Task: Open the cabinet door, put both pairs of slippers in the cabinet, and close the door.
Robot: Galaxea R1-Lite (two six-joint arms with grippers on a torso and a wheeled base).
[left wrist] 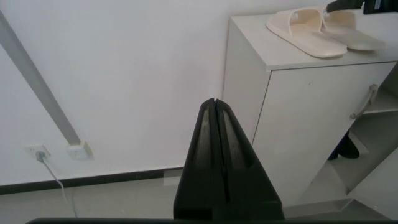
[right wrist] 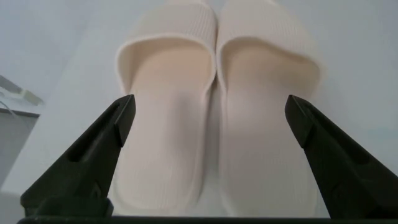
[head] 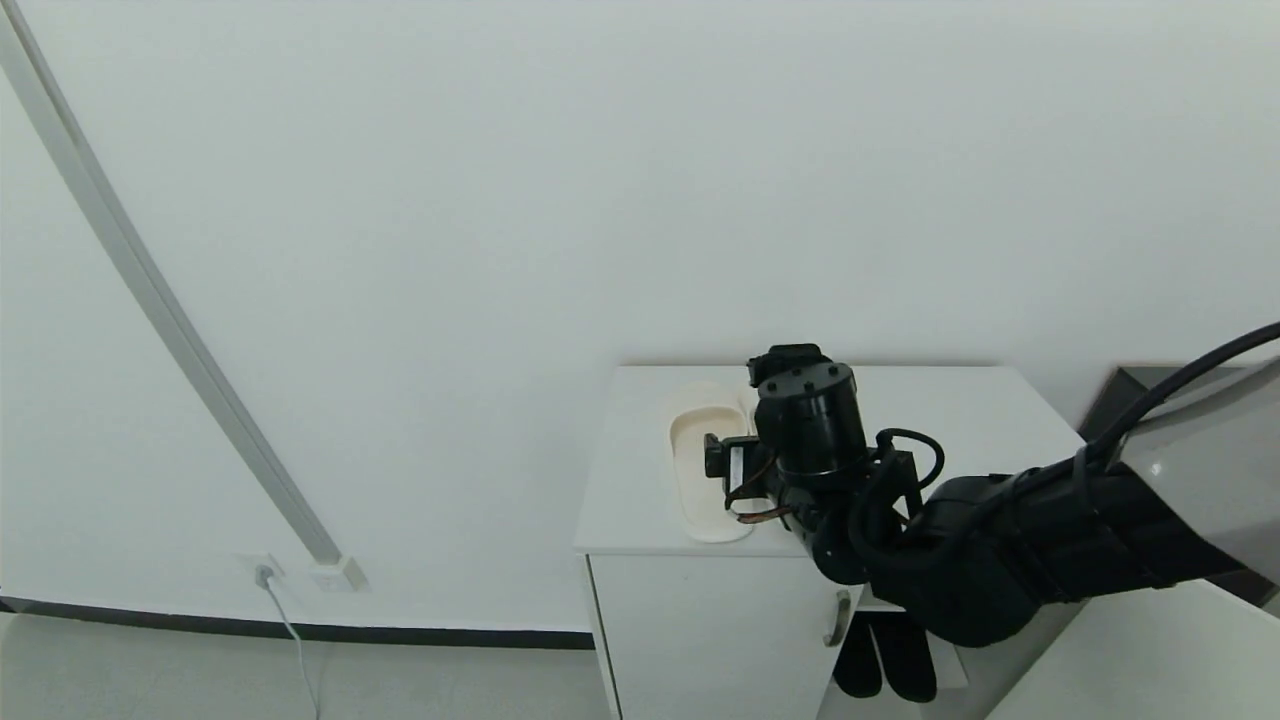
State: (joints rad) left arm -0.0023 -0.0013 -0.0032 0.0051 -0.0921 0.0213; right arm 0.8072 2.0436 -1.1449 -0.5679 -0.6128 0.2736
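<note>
A pair of cream slippers [head: 705, 470] [left wrist: 308, 28] lies side by side on top of the white cabinet [head: 960, 420]. My right gripper [right wrist: 210, 106] hangs over the pair, open, with one finger outside each slipper [right wrist: 217, 93]; in the head view my right wrist [head: 810, 420] covers part of the pair. A pair of black slippers [head: 885, 660] [left wrist: 348, 146] stands inside the cabinet, in the open right side. The cabinet's left door [head: 700, 640] with its handle [head: 838, 618] [left wrist: 367, 102] faces front. My left gripper [left wrist: 216, 109] is shut and empty, low and left of the cabinet.
A wall socket with a cable [head: 265, 575] sits low on the white wall, under a slanting grey conduit [head: 170, 320]. A white panel [head: 1130, 660] juts out at the cabinet's right. Open floor [left wrist: 112, 199] lies left of the cabinet.
</note>
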